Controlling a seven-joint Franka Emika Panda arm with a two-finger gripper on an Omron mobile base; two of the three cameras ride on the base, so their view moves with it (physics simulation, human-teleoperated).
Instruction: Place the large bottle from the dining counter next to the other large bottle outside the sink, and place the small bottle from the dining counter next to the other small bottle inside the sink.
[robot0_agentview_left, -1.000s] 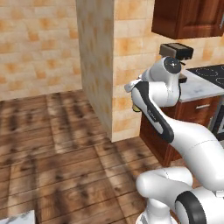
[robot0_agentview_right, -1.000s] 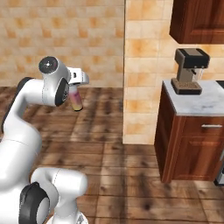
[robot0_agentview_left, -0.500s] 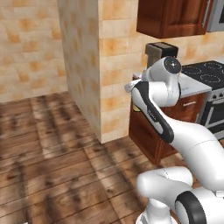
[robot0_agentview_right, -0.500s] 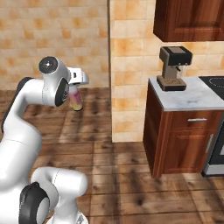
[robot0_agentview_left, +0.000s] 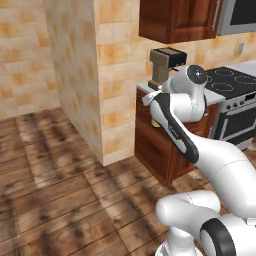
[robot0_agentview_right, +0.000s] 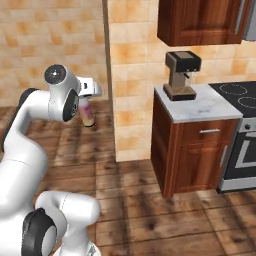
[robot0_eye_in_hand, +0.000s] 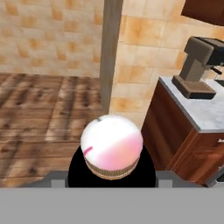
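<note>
Wood-plank floor (robot0_agentview_right: 140, 210) and tiled wall (robot0_agentview_right: 132, 75) lay behind. Fingers (robot0_agentview_right: 86, 109) were clamped on the large bottle (robot0_agentview_right: 87, 113), held mid-air w/ its white cap (robot0_eye_in_hand: 112, 146) facing the hand cam; coffee machine (robot0_eye_in_hand: 197, 70) on marble bench (robot0_eye_in_hand: 205, 111) at 2 o'clock.

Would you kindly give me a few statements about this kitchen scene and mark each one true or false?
1. The tool holds the large bottle off the floor. True.
2. The coffee machine stands on the wooden floor. False: it stands on the marble worktop above the wooden cabinet.
3. The bottle's body fades from pink to yellow-orange. True.
4. A stove with a dark cooktop sits beside the cabinet. True.
5. The bottle is lying on the worktop next to the coffee machine. False: it hangs in the tool, well away from the worktop, out over the floor.
</note>
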